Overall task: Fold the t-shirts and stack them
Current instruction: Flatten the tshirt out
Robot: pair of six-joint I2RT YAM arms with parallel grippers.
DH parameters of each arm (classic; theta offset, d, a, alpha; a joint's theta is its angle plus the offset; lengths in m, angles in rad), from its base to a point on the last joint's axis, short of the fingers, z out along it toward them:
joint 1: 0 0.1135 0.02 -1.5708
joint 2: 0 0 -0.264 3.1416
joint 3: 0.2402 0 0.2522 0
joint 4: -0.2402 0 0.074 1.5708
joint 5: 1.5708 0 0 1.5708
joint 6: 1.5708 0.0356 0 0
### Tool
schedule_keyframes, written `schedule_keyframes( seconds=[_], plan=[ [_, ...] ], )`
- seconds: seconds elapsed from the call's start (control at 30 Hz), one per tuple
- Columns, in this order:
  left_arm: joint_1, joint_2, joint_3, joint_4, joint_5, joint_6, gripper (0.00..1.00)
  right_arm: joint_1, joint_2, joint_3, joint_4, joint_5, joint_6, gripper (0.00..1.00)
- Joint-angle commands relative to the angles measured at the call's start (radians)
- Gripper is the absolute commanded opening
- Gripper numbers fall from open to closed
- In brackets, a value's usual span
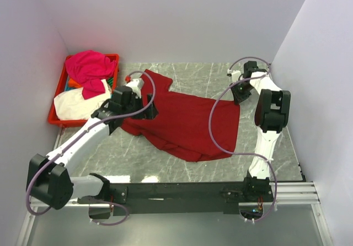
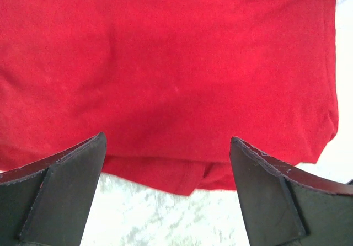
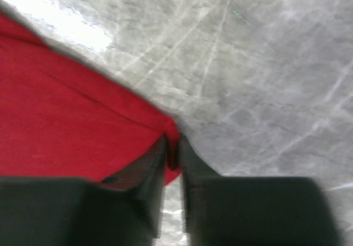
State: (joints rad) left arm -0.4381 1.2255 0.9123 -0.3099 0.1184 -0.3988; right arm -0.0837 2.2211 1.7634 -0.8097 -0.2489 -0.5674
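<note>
Overhead: the red shirt point(image 1: 187, 119) lies rumpled on the table point(image 1: 129, 153). Left wrist: the left gripper point(image 2: 168, 142) gapes above the shirt, holding nothing. Right wrist: the right gripper point(image 3: 172, 146) pinches a corner (only a thin bite); lifting could slip it free.

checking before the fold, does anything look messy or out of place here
The dark red t-shirt lies skewed and rumpled on the table, one edge tucked under. A cream shirt bulges over the red crate rim.
</note>
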Motion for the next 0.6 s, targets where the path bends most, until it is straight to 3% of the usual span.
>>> schedule_keyframes(
  seconds=[0.0,0.03,0.1,0.2,0.33,0.5,0.57],
  plan=[
    [0.053,0.064,0.114,0.066,0.068,0.025,0.99,-0.001,0.015,0.047,-0.059,-0.036,-0.005,0.17],
    [0.1,0.089,0.138,0.074,0.102,0.015,0.99,-0.002,0.014,0.042,-0.059,-0.039,-0.006,0.06],
    [0.142,0.174,0.216,0.09,0.185,-0.011,0.99,-0.007,-0.003,0.024,-0.04,-0.035,-0.009,0.0],
    [0.188,0.341,0.383,0.091,0.214,-0.026,0.99,-0.019,-0.02,0.028,0.044,0.063,0.014,0.0],
    [0.214,0.622,0.69,-0.004,0.11,0.026,0.99,-0.033,-0.017,0.077,0.216,0.215,0.115,0.0],
    [0.259,1.062,1.201,-0.213,0.063,0.1,0.82,-0.033,-0.005,0.126,0.3,0.208,0.182,0.0],
    [0.274,1.169,1.389,-0.265,0.049,0.13,0.81,-0.03,0.009,0.162,0.276,0.189,0.181,0.0]
  ],
)
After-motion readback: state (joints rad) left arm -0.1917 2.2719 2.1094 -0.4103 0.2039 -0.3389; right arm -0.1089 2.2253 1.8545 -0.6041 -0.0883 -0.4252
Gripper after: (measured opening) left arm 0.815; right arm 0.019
